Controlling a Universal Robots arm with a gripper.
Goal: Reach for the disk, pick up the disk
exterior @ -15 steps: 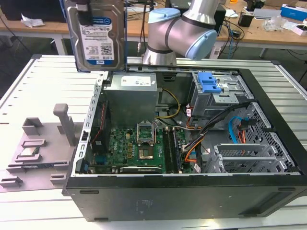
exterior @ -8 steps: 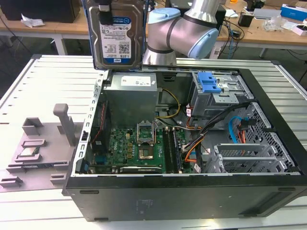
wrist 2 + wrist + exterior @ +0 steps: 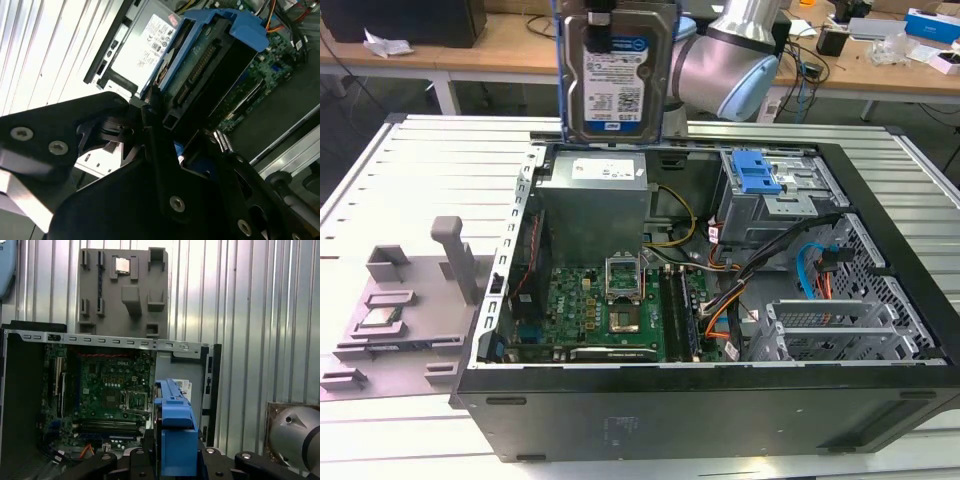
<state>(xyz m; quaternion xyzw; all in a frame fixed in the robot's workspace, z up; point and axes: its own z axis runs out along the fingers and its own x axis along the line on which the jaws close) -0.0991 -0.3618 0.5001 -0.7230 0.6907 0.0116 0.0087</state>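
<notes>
Second wrist view: my gripper is clenched on the disk. Its black fingers press against the sides of the disk's blue bracket, and the connector edge faces the camera. The power supply of the open computer case lies just beyond.

Exterior view: the disk hangs upright with its label face toward the camera, lifted clear above the case's far wall. My arm stands behind the case. Inside the case, the power supply sits directly beneath the disk. The motherboard lies nearer the case's front wall. The drive cage, with its blue latch, is toward the exterior view's right. Outside the case, on the exterior view's left, a grey fixture plate rests on the ribbed bench and carries a processor chip.

First wrist view: the bracket stands between my gripper's halves, above the case interior.
</notes>
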